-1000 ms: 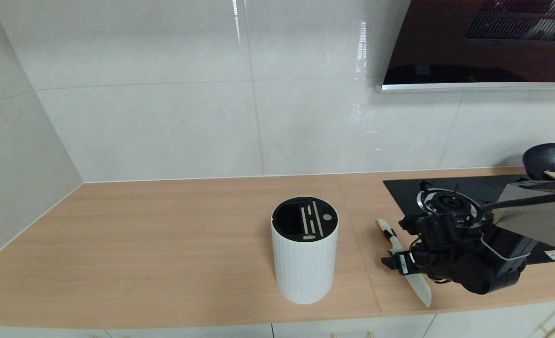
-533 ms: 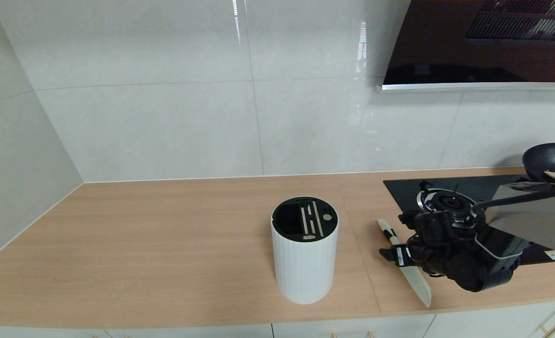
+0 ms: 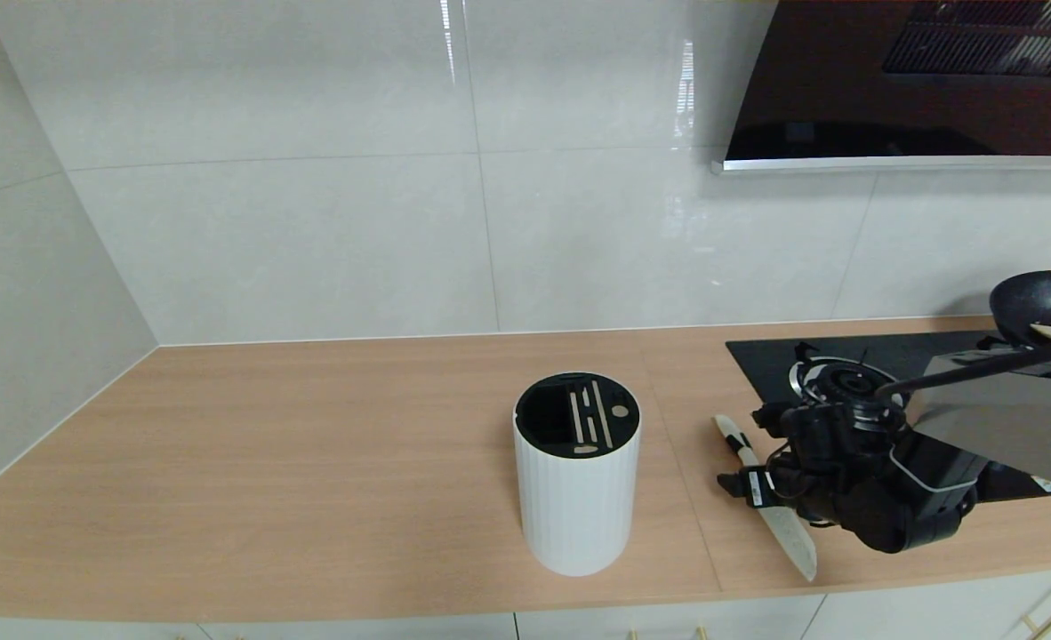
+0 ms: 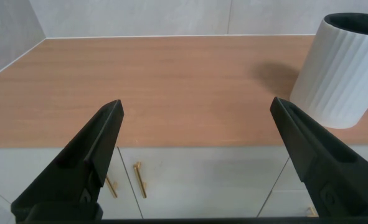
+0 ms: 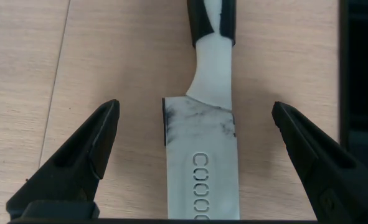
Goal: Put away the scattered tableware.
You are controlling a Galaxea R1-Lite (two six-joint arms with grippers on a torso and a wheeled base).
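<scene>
The right gripper [image 5: 195,107], wide open, hides the middle of the black-handled white knife [image 5: 200,142] on the wooden worktop [image 3: 312,462]. The left gripper [image 4: 196,112] is wide open too.

The head view looks forward and down from high up, taking in the counter [image 3: 312,462], wall [image 3: 312,222], holder [image 3: 577,471], knife [image 3: 779,524] and hob [image 3: 761,360]. The left wrist view sits low by the counter's front edge and faces across it to the wall, between the spread fingers of the left gripper [image 4: 196,107]; it shares the holder with the head view. The right wrist view looks straight down, close over the knife, between the spread fingers of the right gripper [image 5: 195,107]; the head view sees that spot from farther off.
</scene>
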